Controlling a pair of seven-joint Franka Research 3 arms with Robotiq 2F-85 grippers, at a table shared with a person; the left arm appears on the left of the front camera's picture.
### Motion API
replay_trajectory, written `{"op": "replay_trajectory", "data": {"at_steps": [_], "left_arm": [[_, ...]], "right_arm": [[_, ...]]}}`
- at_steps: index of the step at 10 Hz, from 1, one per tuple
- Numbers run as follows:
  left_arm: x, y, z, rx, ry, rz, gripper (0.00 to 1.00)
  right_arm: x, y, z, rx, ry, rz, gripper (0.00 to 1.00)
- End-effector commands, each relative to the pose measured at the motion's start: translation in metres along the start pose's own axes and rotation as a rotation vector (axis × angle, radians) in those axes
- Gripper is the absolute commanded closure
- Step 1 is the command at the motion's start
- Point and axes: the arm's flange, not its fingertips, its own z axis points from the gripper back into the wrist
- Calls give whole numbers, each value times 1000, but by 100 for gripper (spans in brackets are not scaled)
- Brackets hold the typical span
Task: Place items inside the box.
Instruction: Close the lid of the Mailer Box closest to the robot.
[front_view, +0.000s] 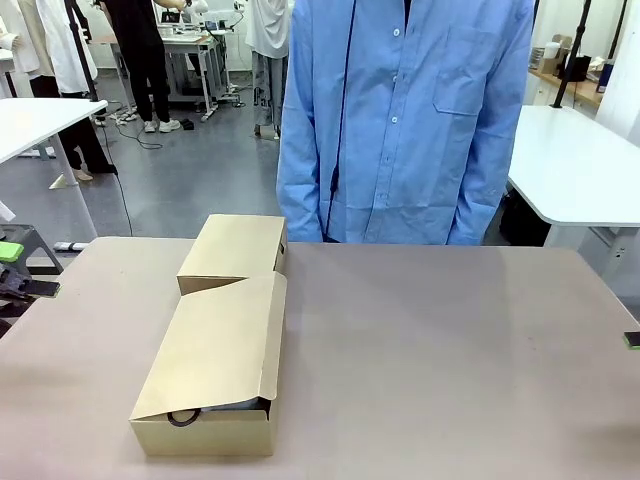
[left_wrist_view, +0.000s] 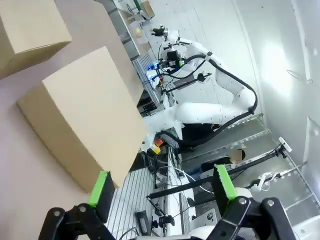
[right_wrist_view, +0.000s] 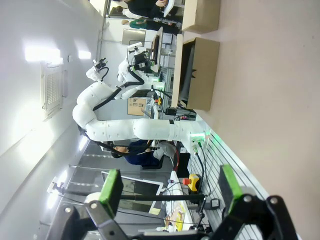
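While tools (left_wrist_view: 162, 187) gape, box (front_view: 215, 365) nearly closed

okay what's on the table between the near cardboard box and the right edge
Nothing: in the front view, the tabletop is bare from the near box to its right edge.

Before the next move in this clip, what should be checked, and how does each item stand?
1. Left claw open, nothing between its pads: ok.
2. Right claw open and empty: ok.
3. Near box closed: not ok, its front flap gapes over dark contents.
4. Far box closed: ok.
5. All items packed: cannot tell.
6. Person stands back, hands away from the table: ok.
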Motion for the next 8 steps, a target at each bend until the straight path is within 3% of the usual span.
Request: {"op": "replay_trajectory", "data": {"at_steps": [1,8], "left_arm": [[-15,-16,-13,40,55,-125,0],[-15,-16,-13,40,55,-125,0]], "right_arm": [[0,5,2,11,-6,-9,0],[0,5,2,11,-6,-9,0]]}}
